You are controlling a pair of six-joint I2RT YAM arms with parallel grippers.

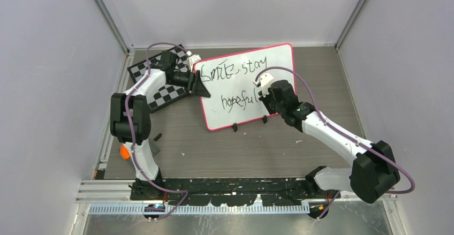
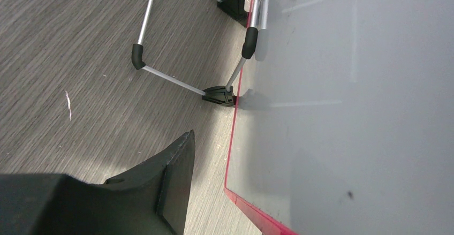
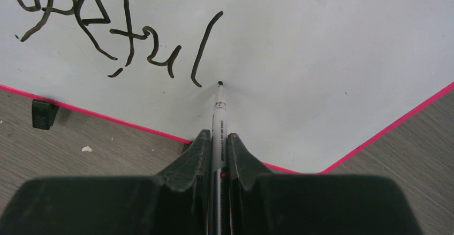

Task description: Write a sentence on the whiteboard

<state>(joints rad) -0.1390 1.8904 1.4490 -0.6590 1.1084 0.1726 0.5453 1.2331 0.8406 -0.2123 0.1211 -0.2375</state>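
Whiteboard (image 1: 278,63) lies on the far half of the surface (image 1: 214,154), about mid-width and turned slightly. Its far right corner sits close to the far edge, and the two black feet (image 1: 234,128) are on its near edge. The pink frame is visible all round.

The sentence (image 1: 235,72) is in black marker in two lines: "Smile, stay" near the board's far edge and "hopeful" below it. In the right wrist view "hopeful" (image 3: 107,31) is sharp, the final "l" a long slanted stroke.

Right end effector (image 1: 269,99) is over the near right part of the board. Its fingers are clamped on a marker (image 3: 219,112), barrel running straight out between them. The marker tip is slightly off the board just right of the bottom of the "l", near the board's near right corner.

Left end effector (image 1: 202,84) is at the board's left edge. In the left wrist view only one finger (image 2: 174,181) shows, just beside the pink edge, so I cannot tell whether it is gripping or apart. That view also shows thin wire stand legs (image 2: 160,77) with black caps running to the board's edge.

Chessboard (image 1: 166,97) sits in the far left corner of the surface, partly under the left arm.
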